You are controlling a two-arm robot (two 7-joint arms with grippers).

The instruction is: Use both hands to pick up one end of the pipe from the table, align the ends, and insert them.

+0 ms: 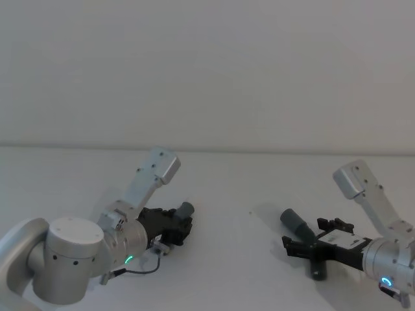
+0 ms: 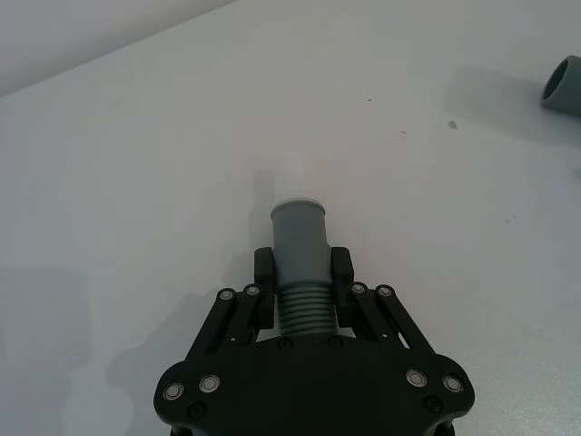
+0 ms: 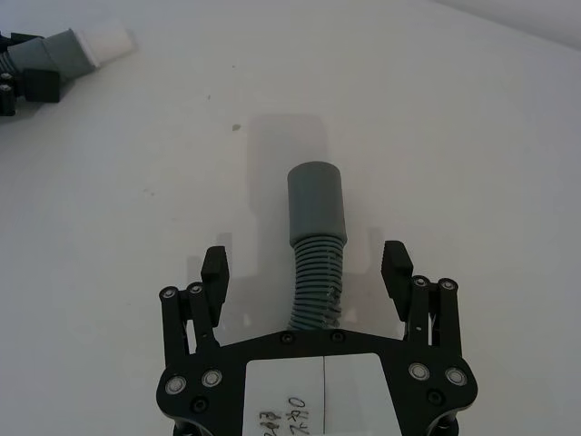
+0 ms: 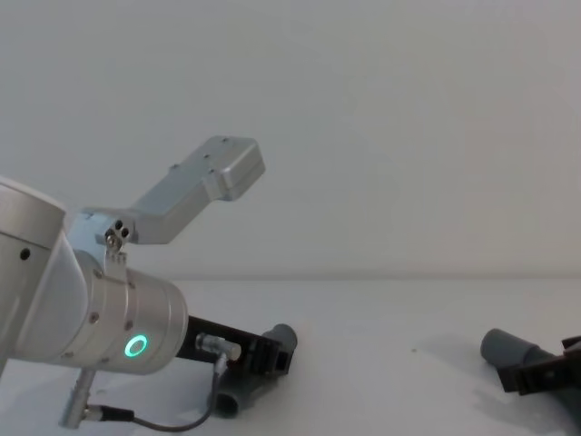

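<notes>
Pipe halves are well apart at the white table (image 1: 246, 181).
On the left, the left gripper (image 2: 302, 272) is clamped on the ribs of the short hose (image 2: 300, 238), pale tip forward. On the right, the right gripper (image 3: 307, 268) straddles the longer hose (image 3: 316, 204), its fingers (image 3: 397, 263) spread and clear of it.

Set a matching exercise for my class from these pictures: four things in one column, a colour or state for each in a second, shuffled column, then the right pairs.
Column one
1. left gripper
2. right gripper
3. narrow tip
4. wide sleeve

Column two
A. grey
B. open, a finger on each side of a hose
C. whitish
D. shut on the ribbed hose piece

Pairs: 1-D, 2-B, 3-C, 4-A
</notes>
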